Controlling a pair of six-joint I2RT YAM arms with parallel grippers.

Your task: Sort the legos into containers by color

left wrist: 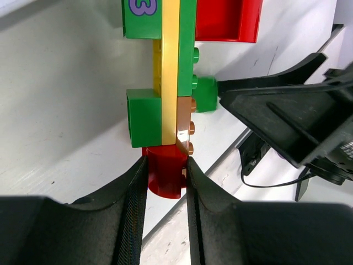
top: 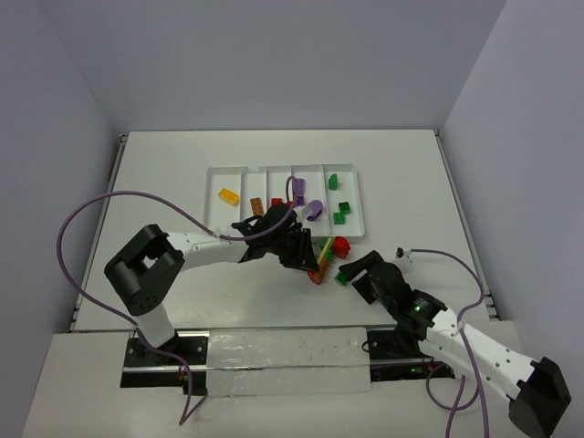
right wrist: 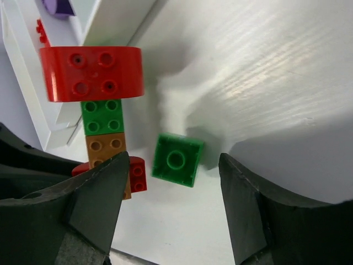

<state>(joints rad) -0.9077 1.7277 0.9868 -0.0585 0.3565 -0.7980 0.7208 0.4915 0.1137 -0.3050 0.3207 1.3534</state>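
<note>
Right hand (right wrist: 171, 171) is spread wide, its matte black fingers (right wrist: 94, 215) either side of a loose glossy green brick (right wrist: 176, 159) lying on the desk (top: 164, 182). The brick is square with one round stud. Just past it, the left hand (left wrist: 165, 185) is clamped on a dark red brick (left wrist: 164, 165) at the end of a stuck-together stack (left wrist: 170, 83) of green, yellow and orange-brown, with a rounded red piece (right wrist: 91, 74) at the far end. Further back, the ridged white tray (top: 228, 178) holds yellow, orange-brown, purple and green bricks in separate slots. There's a red one too, I think, half hidden by the arm.

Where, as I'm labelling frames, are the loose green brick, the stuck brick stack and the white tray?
loose green brick (right wrist: 176, 160): right wrist view, its top stud.
brick stack (left wrist: 170, 72): left wrist view, its yellow strip.
white tray (top: 222, 178): top external view, bare leftmost compartment floor.
</note>
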